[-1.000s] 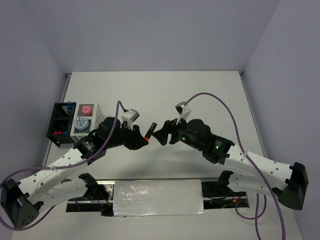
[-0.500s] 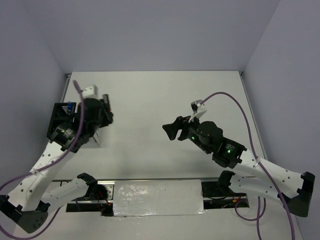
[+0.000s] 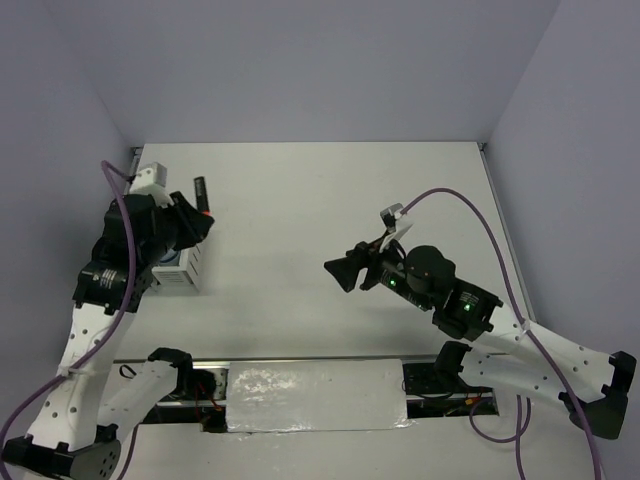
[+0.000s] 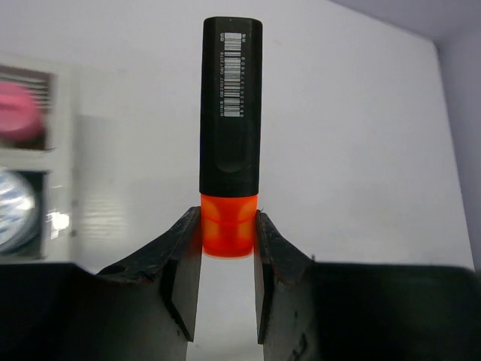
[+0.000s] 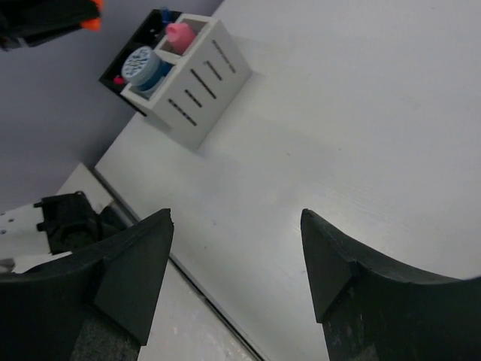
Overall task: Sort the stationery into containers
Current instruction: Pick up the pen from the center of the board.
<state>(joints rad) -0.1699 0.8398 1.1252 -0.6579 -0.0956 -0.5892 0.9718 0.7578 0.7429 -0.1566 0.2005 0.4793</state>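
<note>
One orange-capped highlighter (image 4: 230, 113) is pinched by its cap in my left gripper (image 4: 227, 229), with its black body pointing away from the fingers. It hangs over the left side of the table (image 3: 330, 190), near the white box (image 5: 197, 90). That box holds the pink jar (image 5: 179, 32) and a blue-white tin (image 5: 140, 64). The black holder (image 5: 110, 73) stands against its left side. My right gripper (image 5: 234, 218) hangs spread wide and empty over mid-table.

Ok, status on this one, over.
Left gripper shut on orange-capped highlighter, by the cap. Right gripper open, empty. Highlighter airborne near white box; nothing blocking.
</note>
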